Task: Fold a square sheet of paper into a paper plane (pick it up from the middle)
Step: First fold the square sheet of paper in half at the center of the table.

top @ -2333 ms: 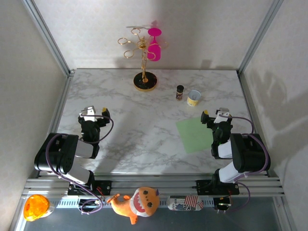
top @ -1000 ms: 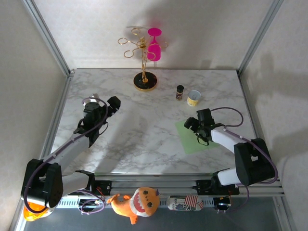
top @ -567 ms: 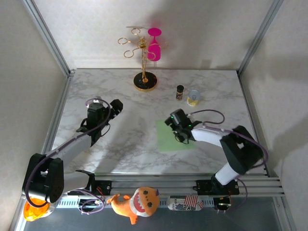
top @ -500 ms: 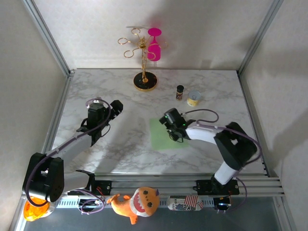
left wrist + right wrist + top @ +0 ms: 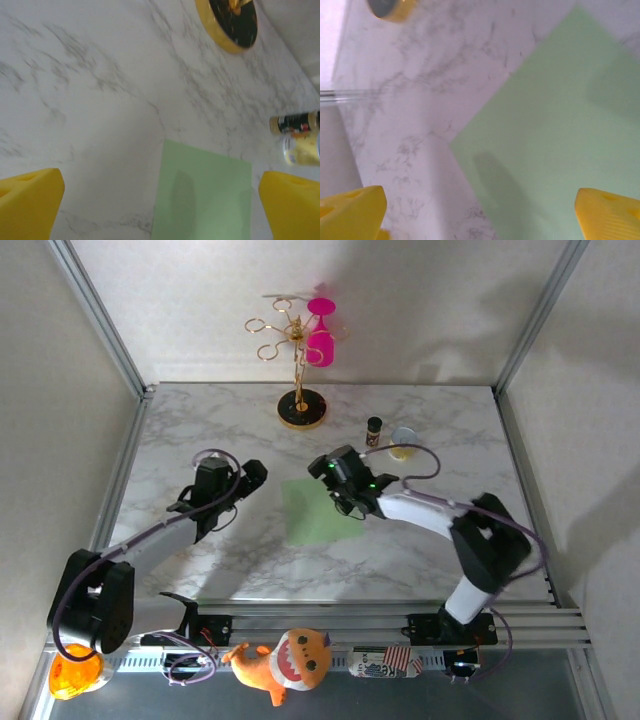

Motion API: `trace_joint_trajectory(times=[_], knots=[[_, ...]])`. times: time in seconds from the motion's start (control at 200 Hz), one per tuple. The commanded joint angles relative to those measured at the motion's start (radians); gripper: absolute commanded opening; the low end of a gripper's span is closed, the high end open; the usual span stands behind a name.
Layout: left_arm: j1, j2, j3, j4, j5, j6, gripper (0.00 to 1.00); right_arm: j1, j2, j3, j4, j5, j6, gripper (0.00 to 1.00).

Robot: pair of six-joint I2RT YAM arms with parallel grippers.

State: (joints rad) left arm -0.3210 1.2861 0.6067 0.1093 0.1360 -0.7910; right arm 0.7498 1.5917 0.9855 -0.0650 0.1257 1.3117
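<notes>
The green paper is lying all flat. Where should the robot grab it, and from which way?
Probably the middle, coming straight down from above. The square sheet of paper lies flat on the marble table with no edge or corner lifted, so nothing offers a sideways grip. Pressing on its centre and squeezing inward could bunch up a ridge to pinch.

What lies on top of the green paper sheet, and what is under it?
The square sheet of paper lies flat on the marble table. Its visible surface is bare. From above, the right gripper hides its far right corner; under the sheet nothing can be seen.
</notes>
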Motion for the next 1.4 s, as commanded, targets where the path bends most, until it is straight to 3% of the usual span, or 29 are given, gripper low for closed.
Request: trace_joint_trajectory(times=[0.0, 0.28, 0.591, 0.891, 1.152, 1.392], knots=[[-0.118, 0.054, 0.072, -0.099, -0.036, -0.037, 0.99, -0.091, -0.131, -0.125, -0.067, 0.121, -0.226, 0.99], [-0.423, 0.372, 0.390, -0.335, -0.275, -0.107, 0.99, -0.267, -0.312, -0.244, -0.113, 0.172, -0.461, 0.99], [-0.531, 0.713, 0.744, -0.567, -0.321, -0.040, 0.96, -0.340, -0.338, -0.251, -0.108, 0.158, -0.519, 0.99], [-0.544, 0.725, 0.669, -0.588, -0.280, 0.071, 0.95, -0.348, -0.345, -0.264, -0.096, 0.158, -0.498, 0.99], [-0.555, 0.618, 0.499, -0.604, -0.215, 0.184, 0.95, -0.347, -0.332, -0.251, -0.085, 0.158, -0.479, 0.99], [-0.554, 0.547, 0.638, -0.694, -0.327, 0.095, 0.99, -0.348, -0.305, -0.229, -0.098, 0.166, -0.479, 0.99]])
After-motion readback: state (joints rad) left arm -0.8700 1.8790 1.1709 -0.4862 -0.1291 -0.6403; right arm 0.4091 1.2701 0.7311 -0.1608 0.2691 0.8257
